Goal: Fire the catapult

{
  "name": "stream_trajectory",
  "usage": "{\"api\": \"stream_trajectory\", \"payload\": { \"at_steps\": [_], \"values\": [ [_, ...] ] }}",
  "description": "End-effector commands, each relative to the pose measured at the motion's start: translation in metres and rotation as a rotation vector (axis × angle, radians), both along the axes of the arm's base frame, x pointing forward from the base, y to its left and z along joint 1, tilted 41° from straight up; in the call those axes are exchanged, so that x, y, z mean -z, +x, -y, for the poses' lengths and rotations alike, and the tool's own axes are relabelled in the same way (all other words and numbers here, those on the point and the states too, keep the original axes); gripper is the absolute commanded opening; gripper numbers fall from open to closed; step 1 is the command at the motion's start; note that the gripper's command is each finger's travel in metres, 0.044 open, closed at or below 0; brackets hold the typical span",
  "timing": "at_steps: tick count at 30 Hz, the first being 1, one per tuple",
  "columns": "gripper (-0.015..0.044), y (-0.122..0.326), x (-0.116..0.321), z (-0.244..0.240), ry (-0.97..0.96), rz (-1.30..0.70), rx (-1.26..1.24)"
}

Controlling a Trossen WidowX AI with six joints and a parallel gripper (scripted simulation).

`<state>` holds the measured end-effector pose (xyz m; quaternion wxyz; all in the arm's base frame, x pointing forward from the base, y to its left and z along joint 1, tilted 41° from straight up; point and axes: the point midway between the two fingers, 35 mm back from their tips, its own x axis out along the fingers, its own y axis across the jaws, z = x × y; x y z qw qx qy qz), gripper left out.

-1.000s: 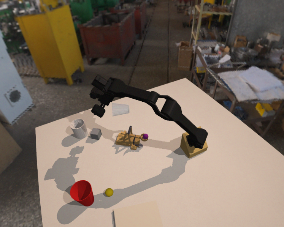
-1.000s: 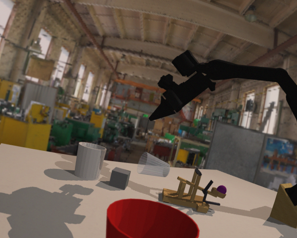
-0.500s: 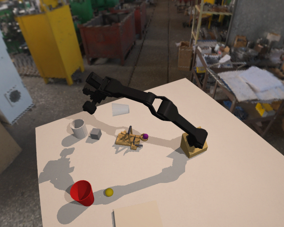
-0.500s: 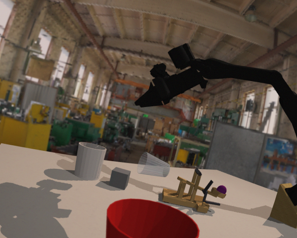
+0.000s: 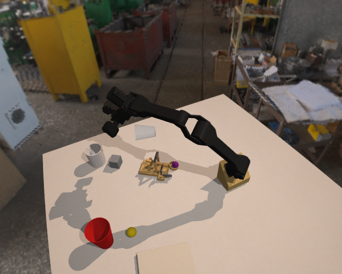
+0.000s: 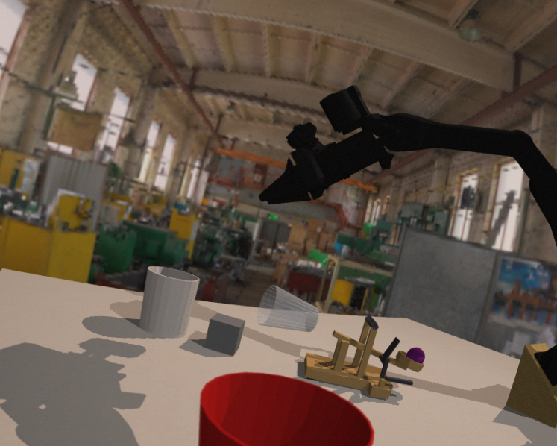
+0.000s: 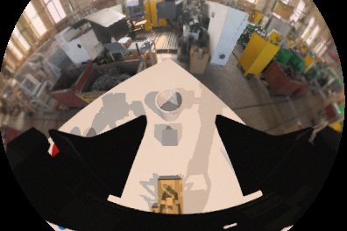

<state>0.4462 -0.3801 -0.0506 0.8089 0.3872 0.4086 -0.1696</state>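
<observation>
While end effector (image 5: 110, 128) (image 6: 264, 198) (image 7: 180, 119) gapes, mug (image 5: 95, 155) (image 6: 168, 302) (image 7: 168, 105) shows no readable label.

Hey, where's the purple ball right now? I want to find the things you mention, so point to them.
The purple ball (image 5: 175, 164) (image 6: 416, 355) sits in the catapult's cup (image 5: 173, 168) (image 6: 408, 363), at the end facing the arm's base (image 5: 230, 187) (image 6: 533, 383), as the top and exterior views show.

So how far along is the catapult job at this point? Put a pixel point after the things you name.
Loading looks done: the purple ball (image 5: 175, 164) (image 6: 416, 355) sits in the cup of the catapult (image 5: 147, 171) (image 6: 336, 375) (image 7: 164, 183). Aiming looks about right, its front toward the white mug (image 5: 96, 156) (image 6: 167, 304) (image 7: 168, 114). Nothing is in hand; the open gripper (image 6: 264, 198) (image 7: 180, 119) hangs above the table. Firing is left.
</observation>
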Motion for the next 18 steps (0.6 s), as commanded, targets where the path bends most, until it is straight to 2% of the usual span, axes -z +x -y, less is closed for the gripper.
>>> {"api": "stream_trajectory", "payload": {
  "at_steps": [1,12,18],
  "values": [
    [0.0282,-0.0007,-0.004,-0.0002,-0.005,0.006,-0.003],
    [0.0,-0.0007,-0.004,-0.0002,-0.005,0.006,-0.003],
    [0.0,-0.0007,-0.004,-0.0002,-0.005,0.006,-0.003]
  ]
}}
